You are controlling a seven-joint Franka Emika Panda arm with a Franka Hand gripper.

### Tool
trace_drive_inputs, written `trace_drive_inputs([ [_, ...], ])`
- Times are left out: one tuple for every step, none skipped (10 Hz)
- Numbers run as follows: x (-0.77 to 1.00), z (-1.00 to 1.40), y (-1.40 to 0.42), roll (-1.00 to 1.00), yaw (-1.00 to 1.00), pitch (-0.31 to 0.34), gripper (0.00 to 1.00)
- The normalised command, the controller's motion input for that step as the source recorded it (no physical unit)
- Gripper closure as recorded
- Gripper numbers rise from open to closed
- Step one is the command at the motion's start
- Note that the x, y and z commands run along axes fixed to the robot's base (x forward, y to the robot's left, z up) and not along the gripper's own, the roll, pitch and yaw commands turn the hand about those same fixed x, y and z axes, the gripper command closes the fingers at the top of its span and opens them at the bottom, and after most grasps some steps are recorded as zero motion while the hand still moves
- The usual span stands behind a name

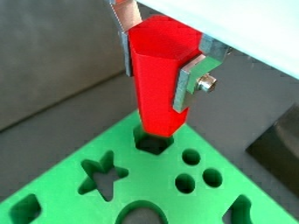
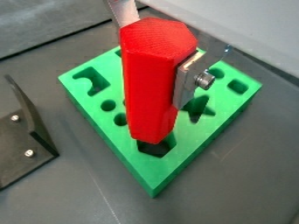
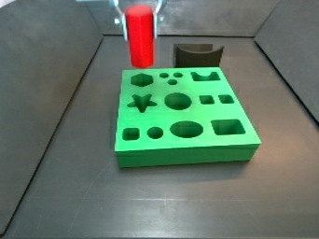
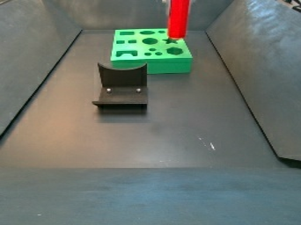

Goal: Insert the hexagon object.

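Wrist views show the end effector gripping the hexagon object; one side view also shows its fingers.

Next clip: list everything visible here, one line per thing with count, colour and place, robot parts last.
hexagon object: one, glossy red, upright between the gripper fingers, lower end at a hole near a corner of the green block.
green block: one, green, with star, round, square and other shaped holes, on the dark floor.
fixture: one, dark grey, on the floor apart from the green block.
enclosure walls: grey, around the floor.
gripper: one, silver fingers, shut on the hexagon object above the block's corner.
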Motion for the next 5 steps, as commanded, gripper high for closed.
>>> trace_drive_inputs([
  [0.00, -0.59, 0.00, 0.00, -0.15, -0.079, 1.00],
  [0.00, -0.46, 0.00, -0.02, -0.08, -0.057, 1.00],
  [0.04, -0.41, 0.00, -0.10, -0.05, -0.044, 1.00],
  [0.00, -0.42, 0.00, -0.15, -0.04, -0.059, 1.00],
  [0.00, -0.38, 0.00, -0.21, -0.02, -0.084, 1.00],
])
